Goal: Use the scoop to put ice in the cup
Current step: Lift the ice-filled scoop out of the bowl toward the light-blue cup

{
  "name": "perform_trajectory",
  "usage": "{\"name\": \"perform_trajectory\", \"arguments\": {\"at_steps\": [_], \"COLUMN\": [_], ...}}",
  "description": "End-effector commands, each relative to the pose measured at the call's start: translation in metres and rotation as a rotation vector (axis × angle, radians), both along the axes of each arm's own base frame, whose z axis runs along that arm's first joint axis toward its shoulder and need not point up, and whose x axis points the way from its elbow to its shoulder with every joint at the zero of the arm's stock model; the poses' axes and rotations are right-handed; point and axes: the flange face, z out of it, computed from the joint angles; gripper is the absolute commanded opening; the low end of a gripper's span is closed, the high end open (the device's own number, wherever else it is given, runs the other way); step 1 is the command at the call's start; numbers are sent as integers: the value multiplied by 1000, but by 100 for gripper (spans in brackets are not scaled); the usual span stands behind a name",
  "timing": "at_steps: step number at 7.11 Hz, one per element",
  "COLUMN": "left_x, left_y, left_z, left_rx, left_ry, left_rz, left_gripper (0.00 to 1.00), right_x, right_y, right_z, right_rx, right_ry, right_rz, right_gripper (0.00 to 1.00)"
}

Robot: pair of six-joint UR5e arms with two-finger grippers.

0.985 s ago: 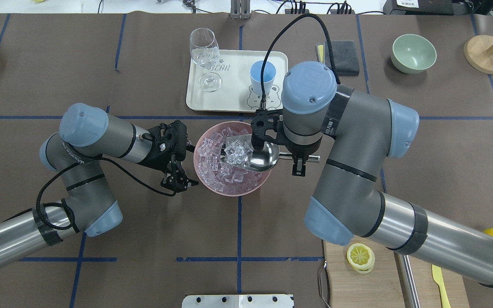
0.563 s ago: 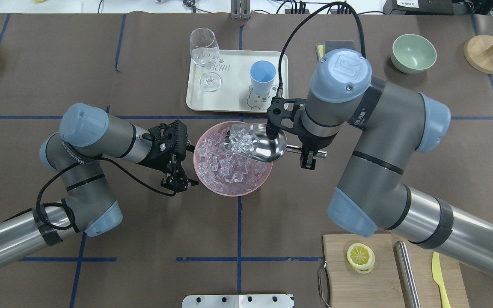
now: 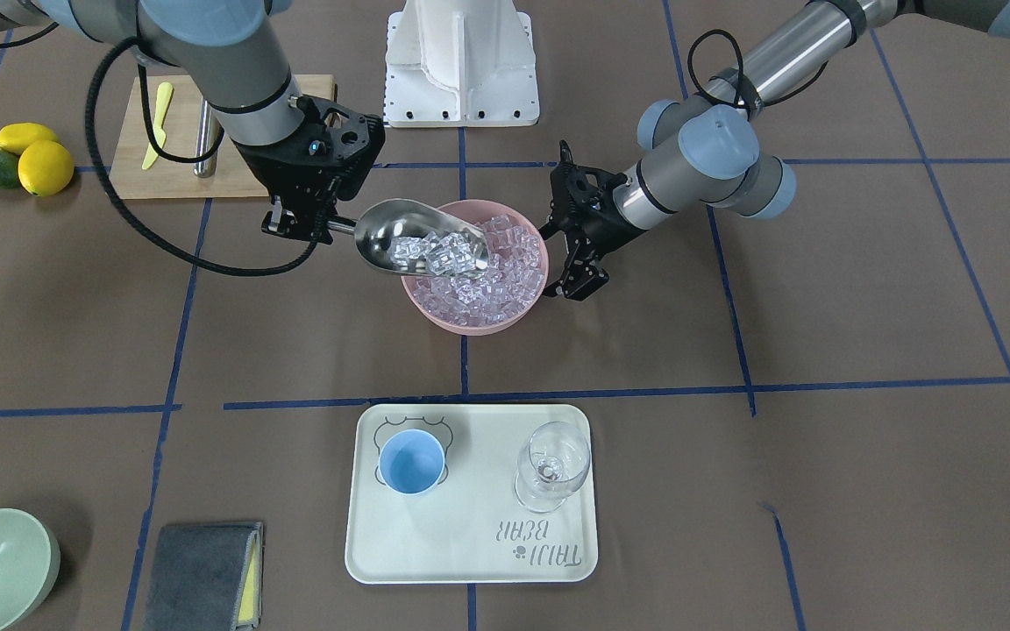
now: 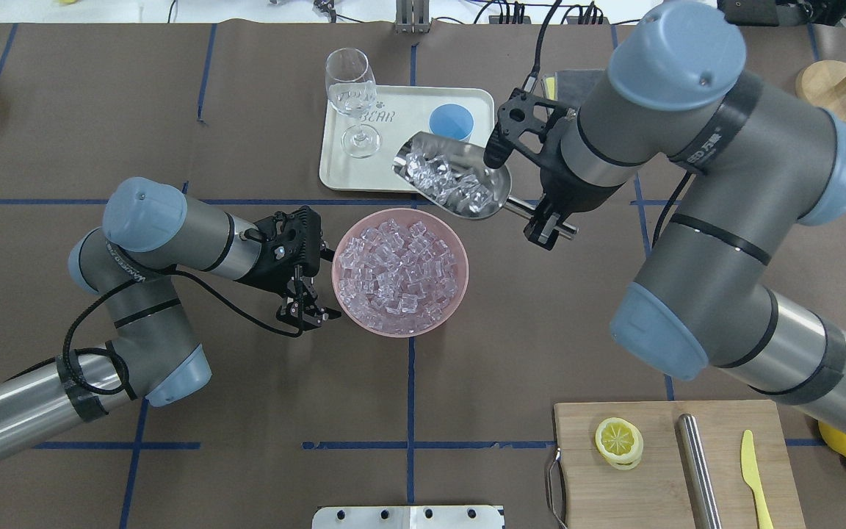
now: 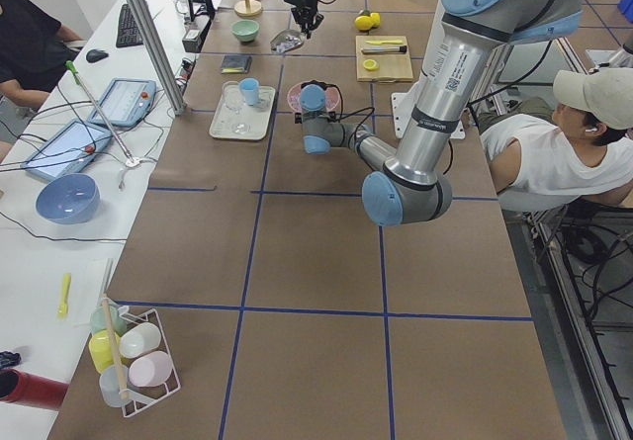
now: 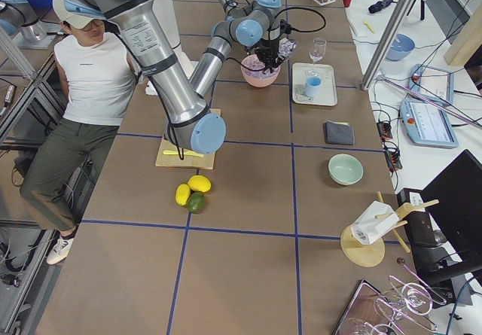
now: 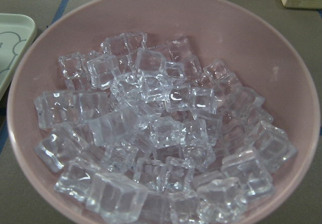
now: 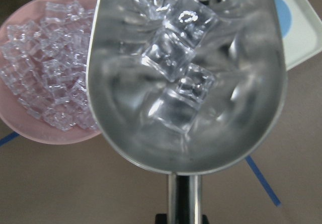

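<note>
Right gripper (image 4: 546, 226): jaws pinching the thin rod handle of the scoop (image 4: 495, 189). The scoop is lifted clear of the table, roughly level, loaded with ice (image 4: 446, 182) heaped toward its open mouth. Overhead it lies over the near right corner of the tray (image 4: 393, 117); the front camera puts it over the rim of the pink bowl (image 4: 399, 332). So it is somewhere between the two, and I cannot fix it closer

Cup (image 4: 451, 122): upright on the tray's right part, beyond the scoop; looks empty from the front. Wine glass (image 4: 352, 88) stands on the tray's left part, apart from the cup

Left gripper (image 4: 308, 314): parked just left of the bowl; its jaws are spread wide

Risks:
- scoop mouth is wider than the cup, so a quick tip would likely scatter cubes over the tray
- any forward dip on the way sheds the front cubes early
- round rod may twist in my pinch under the load
- coming in low, the scoop's lip could knock the cup over

Hidden: near side of the cup behind the scoop overhead; the pinch point, cut off in the wrist view
</note>
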Motion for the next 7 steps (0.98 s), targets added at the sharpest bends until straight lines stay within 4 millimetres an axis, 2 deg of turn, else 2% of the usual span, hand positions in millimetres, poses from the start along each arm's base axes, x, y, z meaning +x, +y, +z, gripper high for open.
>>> {"name": "perform_trajectory", "arguments": {"at_steps": [1,2,4,6,7], "left_x": [1,0,0,-1,0], "left_y": [0,0,0,0,-1], "left_z": [-1,-1,2,4,7], "left_rx": [1,1,-3,-4,-9], "left_ry": [1,1,-4,-6,-13], "left_rz": [1,1,-1,-1,-1], "left_gripper": [100,100,100,100,100], "right_x": [39,31,-20,-33,-53], "right_y": [-31,-49,-116,-125,-135], "right_z": [24,36,17,17,9], "right_rx": [-124,-159,-227,-245,-262], "right_ry": [114,146,198,210,226], "right_rz": [89,98,96,84,71], "right_gripper": [0,0,0,0,0]}}
